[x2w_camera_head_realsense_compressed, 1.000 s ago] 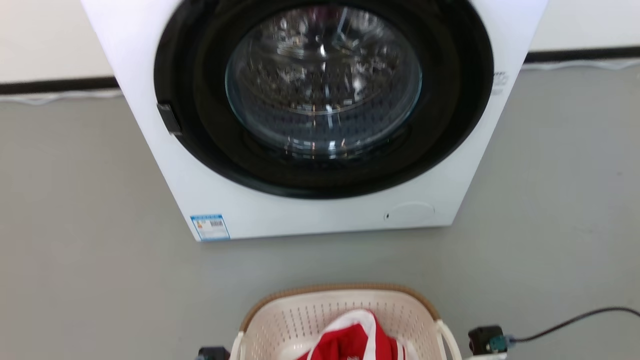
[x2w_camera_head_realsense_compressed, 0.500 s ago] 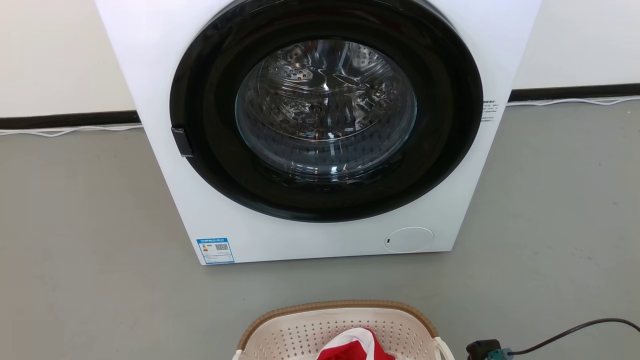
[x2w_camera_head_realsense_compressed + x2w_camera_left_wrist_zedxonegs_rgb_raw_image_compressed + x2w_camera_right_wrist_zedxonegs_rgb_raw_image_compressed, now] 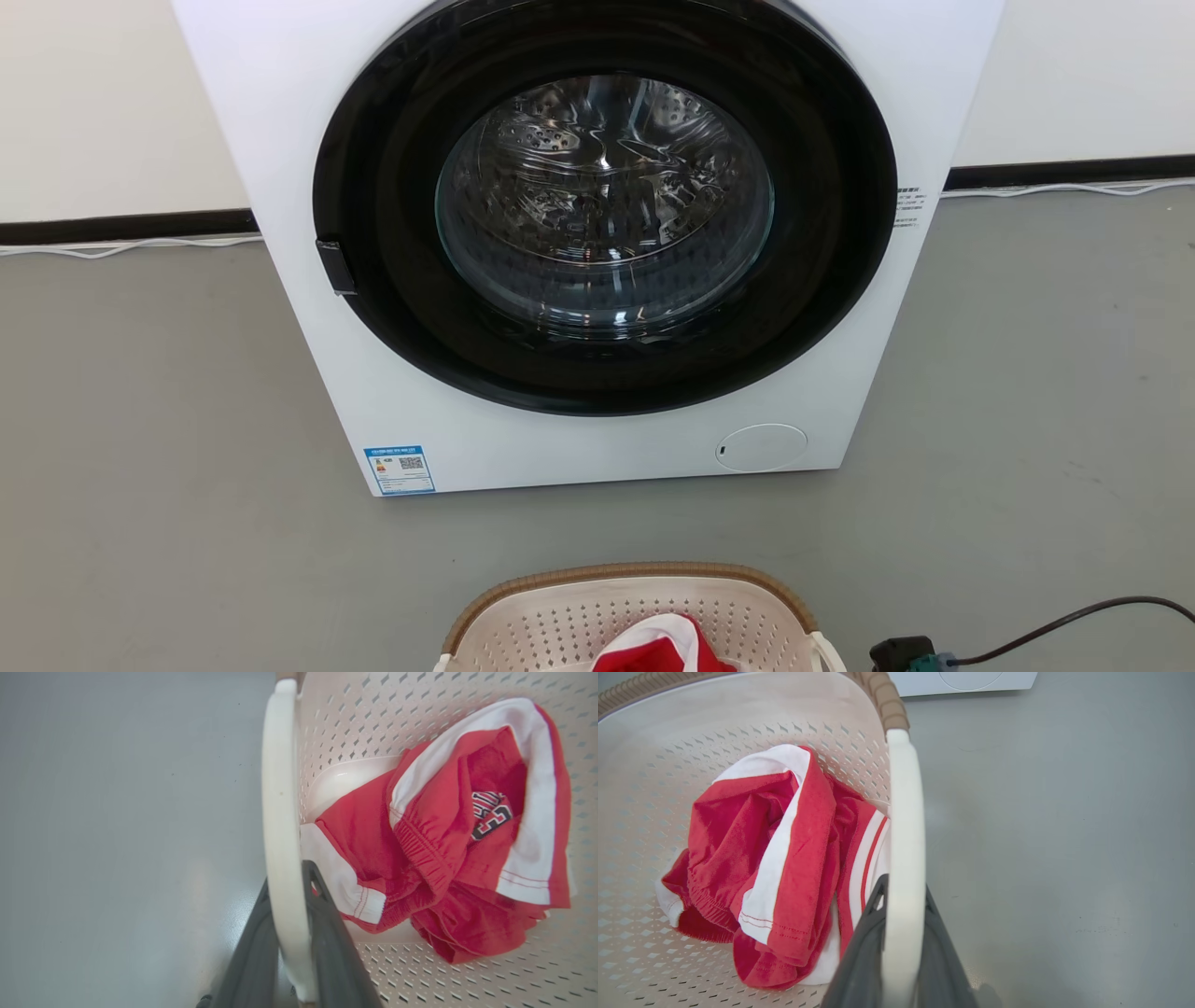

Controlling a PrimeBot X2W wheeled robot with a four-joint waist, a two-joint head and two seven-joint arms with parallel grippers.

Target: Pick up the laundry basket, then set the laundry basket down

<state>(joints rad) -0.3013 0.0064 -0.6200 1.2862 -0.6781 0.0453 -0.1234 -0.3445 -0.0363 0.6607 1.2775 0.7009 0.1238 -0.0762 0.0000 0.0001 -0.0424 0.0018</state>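
Left gripper (image 3: 287, 882) was clamped on the laundry basket's (image 3: 560, 621) left loop handle (image 3: 280, 788), and right gripper (image 3: 903, 886) likewise on the right loop handle (image 3: 903, 812). One grip per side, probably to keep the load level. Basket sat low centre in head view, near the closed front-load washer (image 3: 597, 448). Wrist views showed the grips and crumpled red-and-white shorts (image 3: 444, 849) inside. Head view gave the washer and grey floor (image 3: 140, 467). Couldn't tell whether the basket touched the floor.

Head downward, wrists close; common laundry basket (image 3: 625, 571)
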